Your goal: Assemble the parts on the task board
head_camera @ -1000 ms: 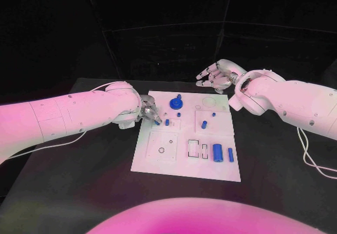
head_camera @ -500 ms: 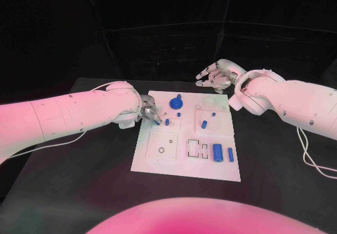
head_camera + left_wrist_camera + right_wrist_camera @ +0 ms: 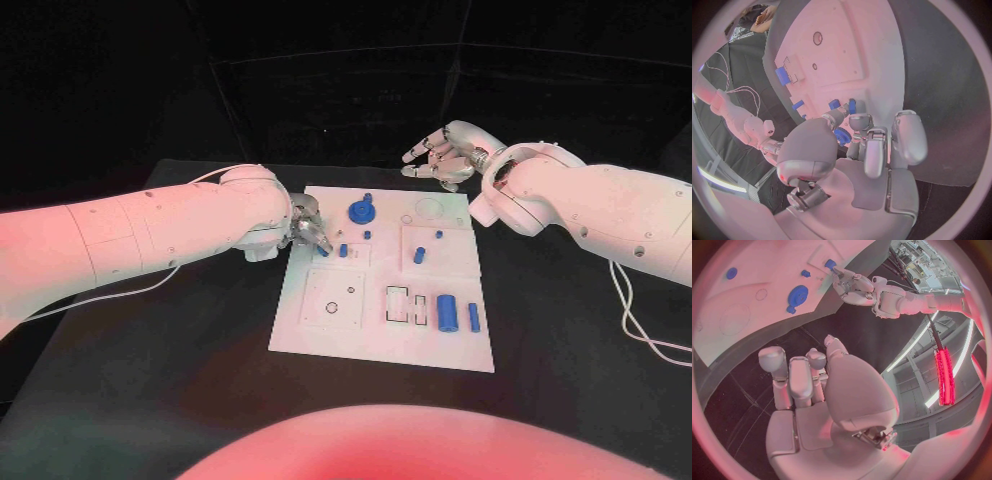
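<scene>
The white task board (image 3: 384, 300) lies flat in the middle of the black desk (image 3: 173, 360). On its near part, toward the right side, 2 blue parts lie side by side: a thick cylinder (image 3: 447, 313) and a thinner pin (image 3: 473, 317) just beside it. To their left are 2 empty rectangular outlines.

Farther back, a short blue peg (image 3: 420, 255) stands in the right half of the board, and a round blue gear-like part (image 3: 361, 211) sits near the far edge.

The left hand (image 3: 304, 228) is at the left edge of the board, in its far half. Its fingers (image 3: 856, 121) are bent toward small blue parts (image 3: 323, 250) there, but I cannot tell if they grasp one.

The right hand (image 3: 444, 155) hovers above the far right corner of the board, well apart from it. Its fingers (image 3: 798, 372) are spread, released, and hold nothing.
</scene>
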{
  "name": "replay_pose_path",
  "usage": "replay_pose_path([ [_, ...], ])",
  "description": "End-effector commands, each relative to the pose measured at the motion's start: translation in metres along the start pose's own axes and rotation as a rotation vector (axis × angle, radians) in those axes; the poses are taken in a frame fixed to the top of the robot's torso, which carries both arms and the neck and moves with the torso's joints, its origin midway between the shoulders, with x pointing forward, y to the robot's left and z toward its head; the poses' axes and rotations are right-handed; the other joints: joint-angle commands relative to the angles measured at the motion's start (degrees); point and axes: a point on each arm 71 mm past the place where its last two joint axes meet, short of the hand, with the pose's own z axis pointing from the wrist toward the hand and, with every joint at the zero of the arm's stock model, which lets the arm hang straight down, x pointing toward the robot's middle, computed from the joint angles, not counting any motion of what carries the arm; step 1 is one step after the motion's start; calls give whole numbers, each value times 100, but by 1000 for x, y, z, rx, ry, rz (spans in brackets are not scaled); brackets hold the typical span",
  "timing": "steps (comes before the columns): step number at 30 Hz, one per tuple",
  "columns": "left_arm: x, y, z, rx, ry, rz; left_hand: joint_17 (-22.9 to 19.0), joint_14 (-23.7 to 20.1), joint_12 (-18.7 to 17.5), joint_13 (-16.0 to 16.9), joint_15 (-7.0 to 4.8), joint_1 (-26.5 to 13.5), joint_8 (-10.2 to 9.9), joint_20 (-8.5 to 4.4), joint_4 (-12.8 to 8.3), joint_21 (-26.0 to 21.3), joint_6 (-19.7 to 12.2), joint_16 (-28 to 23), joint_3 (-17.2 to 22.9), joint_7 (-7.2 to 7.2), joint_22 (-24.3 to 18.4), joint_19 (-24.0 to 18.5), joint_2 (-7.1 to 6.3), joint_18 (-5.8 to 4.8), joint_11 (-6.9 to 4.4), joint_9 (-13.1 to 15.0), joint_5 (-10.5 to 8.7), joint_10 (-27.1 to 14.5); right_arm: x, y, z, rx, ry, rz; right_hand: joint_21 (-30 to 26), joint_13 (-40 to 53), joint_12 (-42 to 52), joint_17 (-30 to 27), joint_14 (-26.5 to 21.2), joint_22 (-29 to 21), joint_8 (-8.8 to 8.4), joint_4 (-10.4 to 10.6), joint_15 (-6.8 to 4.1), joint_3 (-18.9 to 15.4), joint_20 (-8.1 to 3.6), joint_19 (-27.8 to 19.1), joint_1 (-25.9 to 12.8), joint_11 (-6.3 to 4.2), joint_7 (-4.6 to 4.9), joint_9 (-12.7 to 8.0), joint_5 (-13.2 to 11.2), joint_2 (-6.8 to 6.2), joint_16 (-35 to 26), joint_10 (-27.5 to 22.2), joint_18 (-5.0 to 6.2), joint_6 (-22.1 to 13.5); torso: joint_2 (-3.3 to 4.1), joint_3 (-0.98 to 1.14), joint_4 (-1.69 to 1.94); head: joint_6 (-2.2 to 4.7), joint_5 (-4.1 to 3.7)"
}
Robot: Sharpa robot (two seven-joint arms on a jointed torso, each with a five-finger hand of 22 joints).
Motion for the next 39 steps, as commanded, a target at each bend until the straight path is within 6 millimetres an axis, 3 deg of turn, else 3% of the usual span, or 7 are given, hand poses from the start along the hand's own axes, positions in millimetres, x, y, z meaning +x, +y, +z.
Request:
replay_pose_path([
  [1,6,4,2,-37,39,30,1509,616,42,18,-41,-90,16,-33,-149,14,17,18,117,-37,953,306,-29,-72,-28,4,7,27,0,2,0,-11,0,2,-29,-2,-22,7,106,-7,23,46,-23,3,16,18,-2,-6,-13,-7,26,3,-16,-35,46,-39,0,0,-4,1,-8],
  [17,5,2,3,-36,36,30,1509,616,82,94,-62,-177,53,-49,-20,74,84,18,-94,-68,976,320,-3,-83,-54,-1,8,66,0,2,1,-11,0,2,-29,-2,-22,7,106,-7,23,46,-23,3,16,18,-2,-6,-13,-7,26,3,-16,-35,46,-39,-2,1,0,1,-9],
  [21,5,3,3,-38,34,29,1509,616,92,116,-67,-339,47,-54,148,107,106,18,-154,-72,988,329,85,-90,-57,-19,12,79,0,2,0,-11,0,2,-29,-2,-22,7,106,-7,23,46,-23,3,16,18,-2,-6,-13,-7,26,3,-16,-35,46,-39,0,1,-1,1,-12],
  [39,4,3,4,-39,16,18,1509,616,125,194,-90,-745,43,-75,388,151,156,18,-84,-94,1011,344,107,-98,-78,-97,25,109,0,2,1,-11,0,2,-29,-2,-22,7,106,-7,23,46,-23,3,16,18,-2,-6,-13,-7,26,3,-16,-35,46,-39,-1,1,-2,1,-20],
])
